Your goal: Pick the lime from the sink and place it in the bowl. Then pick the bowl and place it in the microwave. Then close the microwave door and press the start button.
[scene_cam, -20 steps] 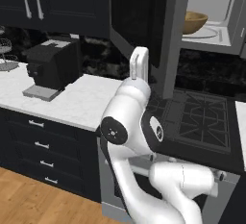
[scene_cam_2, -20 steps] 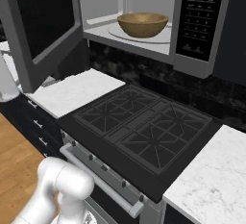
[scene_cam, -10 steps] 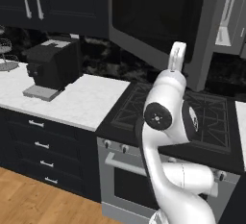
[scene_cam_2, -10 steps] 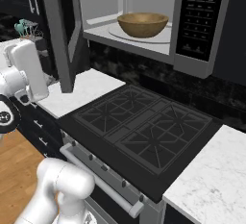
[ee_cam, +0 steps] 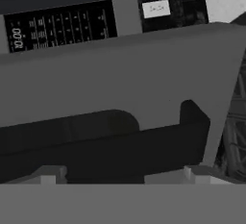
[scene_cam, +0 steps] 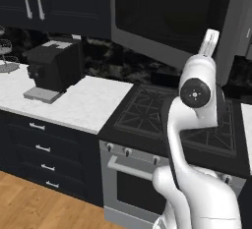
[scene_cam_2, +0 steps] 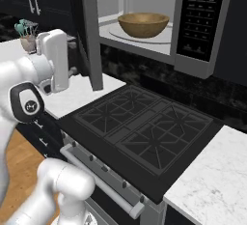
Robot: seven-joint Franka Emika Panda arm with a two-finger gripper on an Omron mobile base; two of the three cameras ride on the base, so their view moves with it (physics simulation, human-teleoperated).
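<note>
Looks like we're on the door-closing step: arm (scene_cam_2: pixel 53 60) sits left of the half-swung microwave door (scene_cam_2: pixel 90 31), jaws wide open and holding nothing. The bowl (scene_cam_2: pixel 143 24) is on the turntable inside the microwave (scene_cam_2: pixel 200 26), far right. Next I'd guess: push the door fully shut, then reach right for the start button.

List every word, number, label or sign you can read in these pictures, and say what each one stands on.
"10:00", as best it reads, small and blurred: display on the microwave's control panel, hand view.
Rows of small button labels on that control panel: too small and blurred to read.
Pale label on the dark wall beside the panel: faint marks, unreadable.
Nothing readable on the stove, the bowl or the microwave door.
</note>
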